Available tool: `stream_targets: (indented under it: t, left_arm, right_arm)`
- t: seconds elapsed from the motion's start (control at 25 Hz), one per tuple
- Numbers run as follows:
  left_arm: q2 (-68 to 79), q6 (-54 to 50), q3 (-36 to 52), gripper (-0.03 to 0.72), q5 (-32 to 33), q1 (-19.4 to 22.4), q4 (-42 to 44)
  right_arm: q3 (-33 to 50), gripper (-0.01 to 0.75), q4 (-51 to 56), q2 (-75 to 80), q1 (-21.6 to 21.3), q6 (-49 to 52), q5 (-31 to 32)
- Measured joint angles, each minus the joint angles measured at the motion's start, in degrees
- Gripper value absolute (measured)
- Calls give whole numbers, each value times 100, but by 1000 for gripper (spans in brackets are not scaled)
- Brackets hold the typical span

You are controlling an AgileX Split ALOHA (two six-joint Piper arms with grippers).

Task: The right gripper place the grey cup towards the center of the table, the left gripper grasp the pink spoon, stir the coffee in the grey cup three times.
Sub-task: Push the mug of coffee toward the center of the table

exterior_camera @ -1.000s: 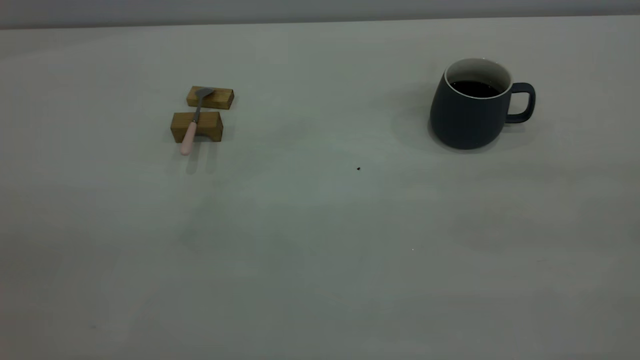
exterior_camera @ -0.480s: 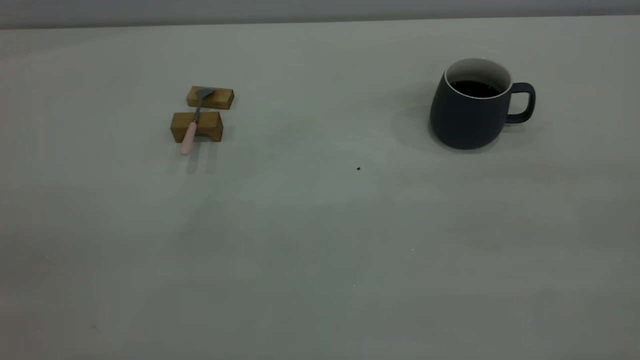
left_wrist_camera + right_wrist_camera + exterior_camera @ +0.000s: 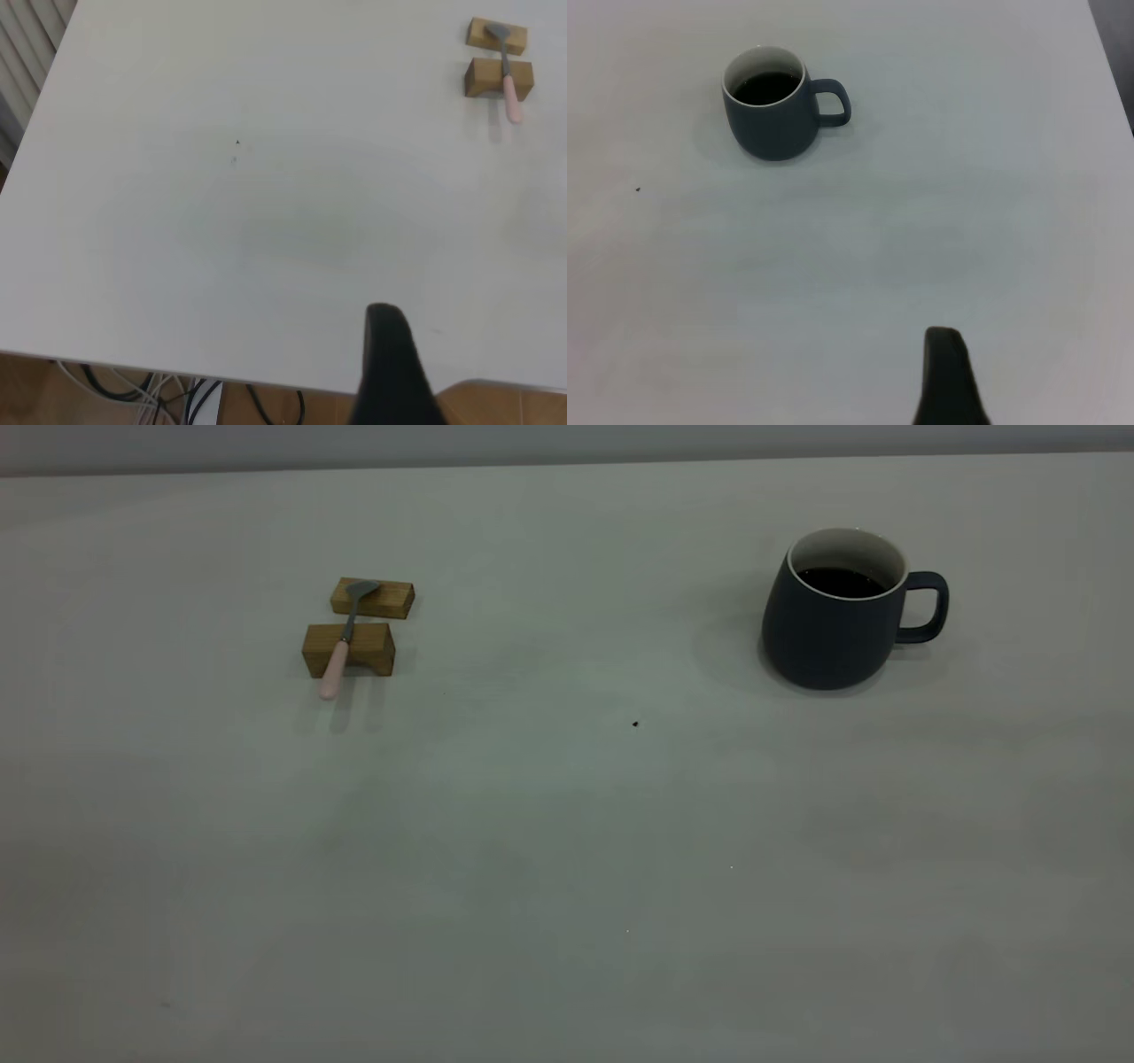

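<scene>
A: Any change from a second ago?
B: None. Cup point(image 3: 837, 615) upright at upper right of the exterior frame, handle pointing right, coffee point(image 3: 840, 582) inside. Spoon point(image 3: 342, 641) at upper left, lying across two wooden blocks point(image 3: 359, 627), pink handle overhanging the near one.
A: Grippers?
B: One dark finger each: left gripper point(image 3: 390, 367), right gripper point(image 3: 946, 376), both well away from the objects. Can't tell if apart or together. Table point(image 3: 567, 850) same.
</scene>
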Motion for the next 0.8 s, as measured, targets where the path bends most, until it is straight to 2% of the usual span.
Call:
stream_targets:
  t: [0.4, 0.6, 0.72, 0.8]
  left_arm:
    - [0, 0, 0, 558, 0, 0, 0]
    - [0, 0, 0, 558, 0, 0, 0]
    - [0, 5, 0, 558, 0, 0, 0]
    - [0, 5, 0, 558, 0, 0, 0]
  right_arm:
    - [0, 562, 67, 0, 0, 0, 0]
    - [-6, 562, 617, 115, 0, -280, -6]
    - [-86, 562, 807, 644, 0, -686, -198]
    - [-184, 562, 818, 1229, 0, -877, -595]
